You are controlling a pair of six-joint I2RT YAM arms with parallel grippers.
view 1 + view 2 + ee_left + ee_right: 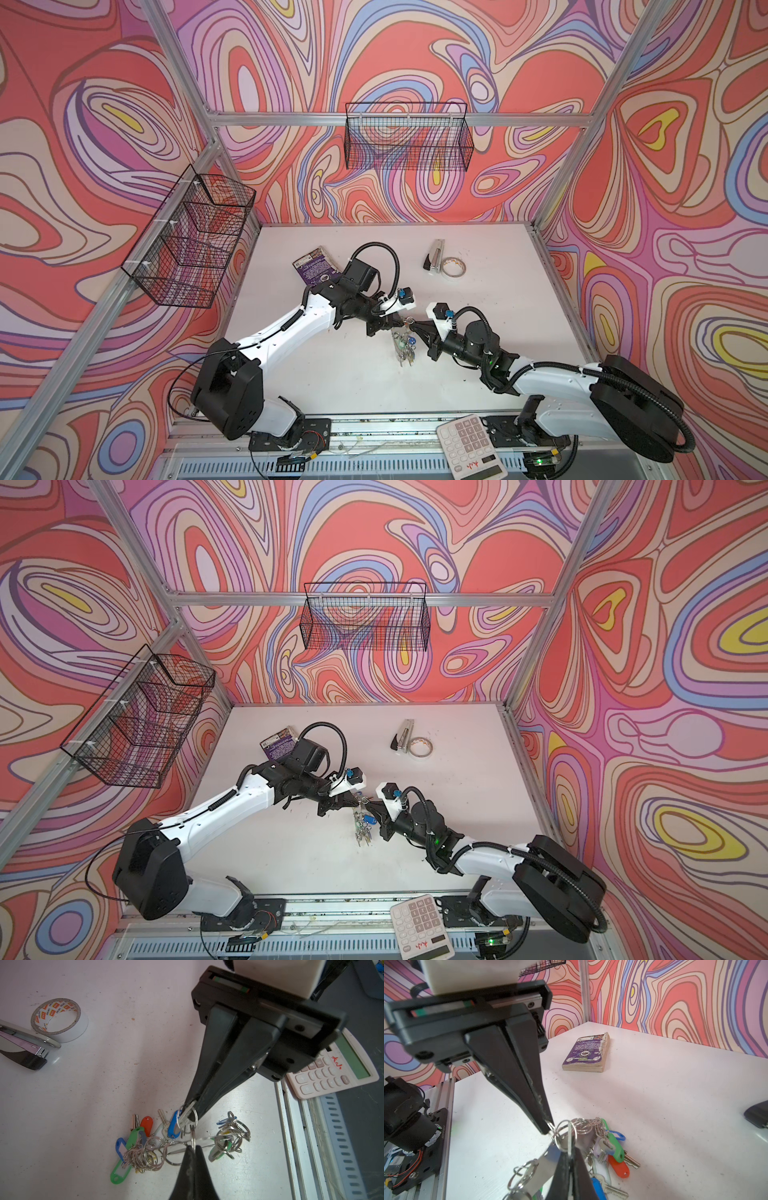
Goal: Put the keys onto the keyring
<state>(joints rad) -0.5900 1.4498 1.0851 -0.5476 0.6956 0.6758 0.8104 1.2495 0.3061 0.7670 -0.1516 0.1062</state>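
The keyring point(548, 1159), a flat grey metal plate edged with small rings and colour-tagged keys, hangs between both grippers above the table in both top views point(404, 340) point(362, 820). My left gripper point(193, 1147) point(402, 321) is shut on one of its small rings. My right gripper point(570, 1152) point(191, 1103) point(372, 802) comes from the opposite side, tip to tip with the left. It is shut on a thin silver key point(186, 1114), apparently the keys, whose blade pokes through a small ring. Blue, green and red tags point(618, 1165) dangle above the tabletop.
A tape roll point(453, 266) and a stapler point(434, 255) lie at the back right. A purple book point(313, 266) lies behind the left arm. A pink calculator point(469, 446) rests on the front rail. Wire baskets point(409, 137) hang on the back and left walls.
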